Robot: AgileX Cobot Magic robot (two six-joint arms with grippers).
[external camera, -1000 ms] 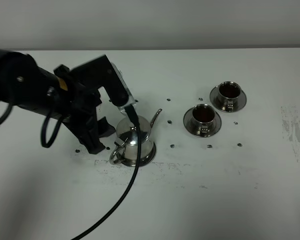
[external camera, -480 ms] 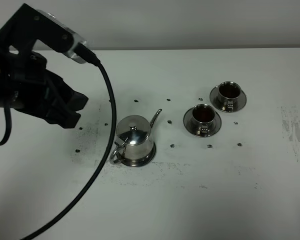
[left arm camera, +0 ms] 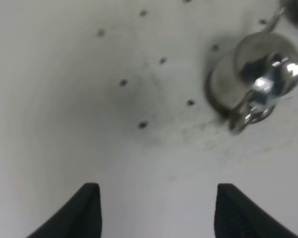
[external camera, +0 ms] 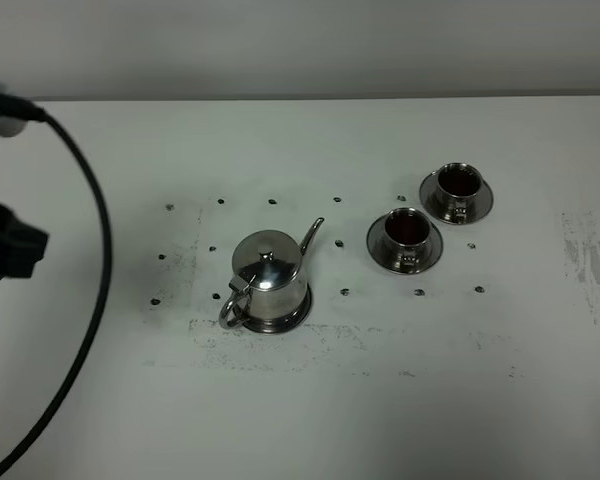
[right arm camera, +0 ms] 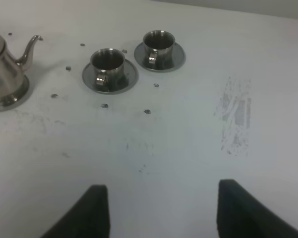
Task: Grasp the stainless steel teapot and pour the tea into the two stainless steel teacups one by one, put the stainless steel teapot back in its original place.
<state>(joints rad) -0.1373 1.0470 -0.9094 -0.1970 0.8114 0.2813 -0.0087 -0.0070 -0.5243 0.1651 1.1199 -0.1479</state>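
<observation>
The stainless steel teapot (external camera: 268, 279) stands upright on the flat steel disc (external camera: 299, 311) at the table's middle, spout toward the cups. The two stainless steel teacups (external camera: 405, 232) (external camera: 458, 183) sit on their saucers to its right, each holding dark liquid. My left gripper (left arm camera: 156, 218) is open and empty, well to the left of the teapot (left arm camera: 258, 74); only part of its arm (external camera: 5, 250) shows at the exterior view's left edge. My right gripper (right arm camera: 161, 218) is open and empty, at the near right, away from the cups (right arm camera: 108, 64) (right arm camera: 159, 43) and teapot (right arm camera: 2, 64).
A black cable (external camera: 90, 300) curves down the left side of the white table (external camera: 380, 400). Small dark dots (external camera: 344, 292) mark the table around the teapot and cups. A scuffed patch (external camera: 590, 260) lies at the right.
My left arm has drawn back to the left and away from the teapot, almost out of the exterior view. The teapot stays on the disc; the cups have not moved.
</observation>
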